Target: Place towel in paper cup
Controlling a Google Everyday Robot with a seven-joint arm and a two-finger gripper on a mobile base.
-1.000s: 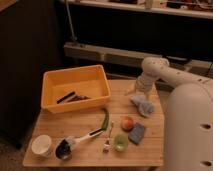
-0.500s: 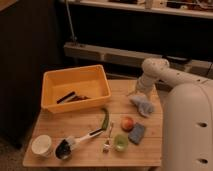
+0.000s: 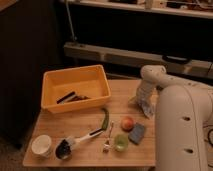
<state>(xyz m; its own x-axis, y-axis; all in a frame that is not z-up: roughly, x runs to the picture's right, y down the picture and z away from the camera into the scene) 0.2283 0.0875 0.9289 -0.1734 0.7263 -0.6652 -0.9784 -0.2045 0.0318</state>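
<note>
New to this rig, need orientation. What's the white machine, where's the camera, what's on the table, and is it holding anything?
This is a mobile robot with one white arm; the two-finger part at its tip is the end effector. One camera looks down on a wooden table; its mounting I cannot tell. On the table: a yellow bin holding dark items, a white paper cup front left, a black-headed scoop, a long green vegetable, a metal utensil, a small green cup, an orange-red fruit, a blue sponge. The end effector is down at the pale towel toward the picture's right, fingers open. Nothing is lifted; the towel lies on the table.
</note>
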